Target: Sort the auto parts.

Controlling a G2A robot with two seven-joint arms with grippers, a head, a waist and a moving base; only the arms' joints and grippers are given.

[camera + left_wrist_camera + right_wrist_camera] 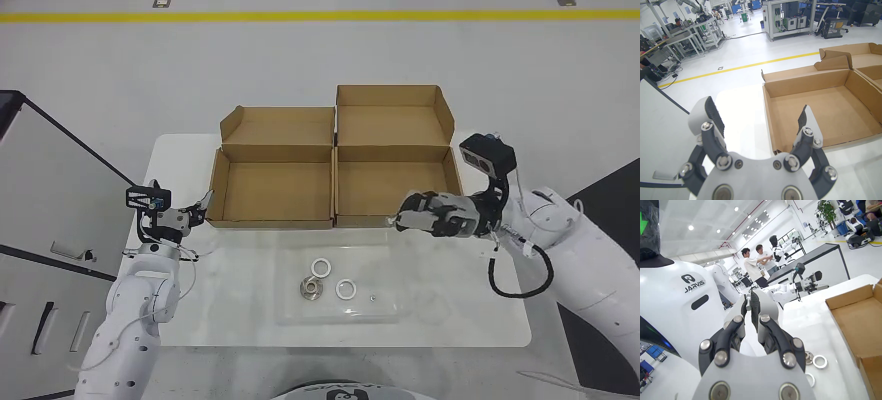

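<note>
My right gripper (749,303) is shut on a small metal pin (748,303); in the top view it (401,218) hovers at the front wall of the right cardboard box (395,185). On the table in front lie two white rings (323,267) (346,290), a metal flanged part (311,288) and a tiny piece (373,296). From the right wrist I see a ring (820,361) and the flanged part (808,356) below the gripper. My left gripper (759,115) stands open with nothing in it, just off the left box's (821,113) near left corner (205,203).
Both boxes are open-topped with their lids folded back; the left box (275,190) has a bare floor. The parts rest on a clear sheet (385,312) near the table's front. A black-edged white panel (40,190) stands left of the table.
</note>
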